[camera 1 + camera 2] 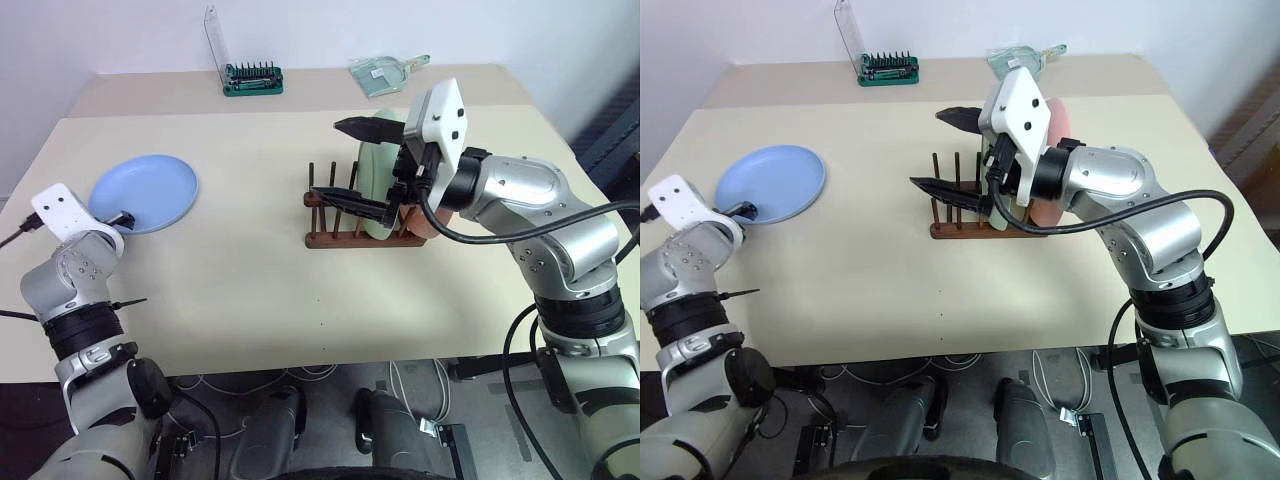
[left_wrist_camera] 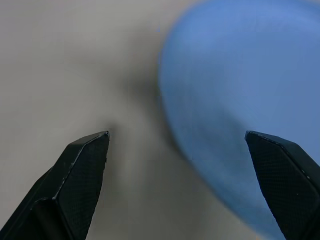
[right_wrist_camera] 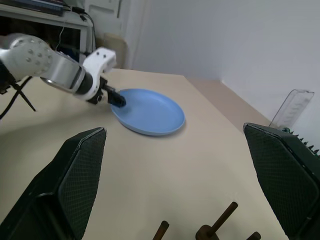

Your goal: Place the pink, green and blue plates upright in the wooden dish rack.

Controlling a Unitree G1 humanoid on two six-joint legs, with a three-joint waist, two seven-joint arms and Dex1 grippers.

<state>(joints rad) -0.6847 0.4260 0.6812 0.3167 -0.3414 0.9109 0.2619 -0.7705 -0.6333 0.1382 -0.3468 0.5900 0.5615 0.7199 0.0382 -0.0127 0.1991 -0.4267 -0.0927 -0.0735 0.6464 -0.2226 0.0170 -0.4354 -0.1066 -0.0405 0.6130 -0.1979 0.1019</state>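
Left eye view: I look down on a beige table [image 1: 260, 260]. The blue plate [image 1: 143, 192] lies flat near the table's left side, well apart from the wooden dish rack [image 1: 350, 236], which sits right of the middle. In the rack I see 2 plates standing on edge: the green plate [image 1: 375, 185] between the pegs, and the pink plate [image 1: 1058, 125] just behind it on the right, partly hidden by my right arm. My right gripper [image 1: 362, 165] hangs level over the rack, pointing left, its 2 black fingers spread wide with nothing between them; 1 finger is above the pegs and the other crosses in front of them. My left gripper [image 3: 116, 99] is at the near rim of the blue plate; the right wrist view shows its black tip at the rim, though I cannot tell whether it touches. In the left wrist view its fingers [image 2: 82, 170] stand wide apart and empty, with the plate's edge between them. At the table's far edge sit a green tool holder [image 1: 252, 78] and a clear dustpan-like scoop [image 1: 385, 70].
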